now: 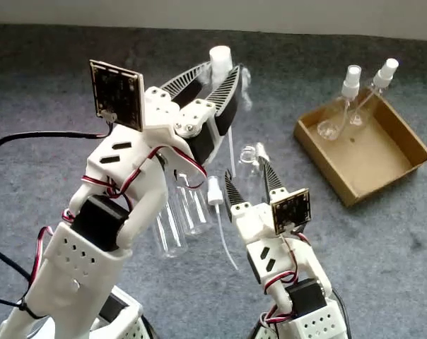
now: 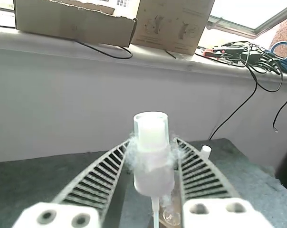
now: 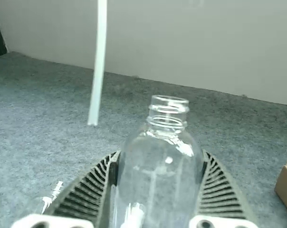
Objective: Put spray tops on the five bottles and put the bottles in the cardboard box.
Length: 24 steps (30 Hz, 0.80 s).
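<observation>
Since I'm driving this from afar, here's what I've got. Upper centre of the high view, the left gripper (image 1: 220, 70) is clamped on a spray top (image 1: 220, 58), fingers hugging the white collar, with its dip tube (image 1: 231, 148) hanging straight down. Lower centre, the right gripper (image 1: 247, 168) is closed around a clear bottle (image 1: 247, 157), neck open and pointing up. The cardboard box (image 1: 387, 152) sits at the right of the frame with two capped bottles (image 1: 344, 106) leaning inside. More bare bottles (image 1: 182, 212) lie on the worktop (image 1: 383, 254) left of centre, with a loose spray top (image 1: 215, 192) just beside them.

My read is that we're at the threading step, and that's the dicey bit. In the right wrist view the tube (image 3: 100, 61) ends beside the neck (image 3: 168, 107), not over the opening. If I drop now, I reckon the tip catches the rim or slides down the outside and bends. The tube is floppy too, so any wobble could flick it off line. Pushing down hard might also tip the slick bottle between the fingers or shove it out, since nothing I can see supports its base. The big left arm also hangs over the lying bottles, so a sloppy sideways fix could send them rolling.
</observation>
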Tool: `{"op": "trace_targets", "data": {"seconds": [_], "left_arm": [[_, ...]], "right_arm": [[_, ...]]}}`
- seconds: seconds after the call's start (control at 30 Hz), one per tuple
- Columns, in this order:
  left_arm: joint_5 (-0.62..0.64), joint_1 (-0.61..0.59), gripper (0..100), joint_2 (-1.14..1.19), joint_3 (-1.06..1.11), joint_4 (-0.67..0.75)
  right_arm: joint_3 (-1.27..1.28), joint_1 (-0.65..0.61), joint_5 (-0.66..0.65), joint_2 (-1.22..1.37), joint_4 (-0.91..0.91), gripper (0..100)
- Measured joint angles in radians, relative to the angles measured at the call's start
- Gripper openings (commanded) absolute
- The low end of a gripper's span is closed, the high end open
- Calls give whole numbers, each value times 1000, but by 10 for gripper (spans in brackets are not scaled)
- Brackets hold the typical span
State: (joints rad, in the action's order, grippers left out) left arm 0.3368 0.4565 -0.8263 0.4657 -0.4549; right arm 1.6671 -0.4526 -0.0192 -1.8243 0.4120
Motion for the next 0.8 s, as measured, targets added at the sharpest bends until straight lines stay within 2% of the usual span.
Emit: {"op": "trace_targets", "data": {"seconds": [0.3,0.8], "left_arm": [[2,2,10,0,2,71],[9,2,10,0,207,422]], "right_arm": [[0,0,0,0,0,142],[0,0,0,0,0,142]]}}
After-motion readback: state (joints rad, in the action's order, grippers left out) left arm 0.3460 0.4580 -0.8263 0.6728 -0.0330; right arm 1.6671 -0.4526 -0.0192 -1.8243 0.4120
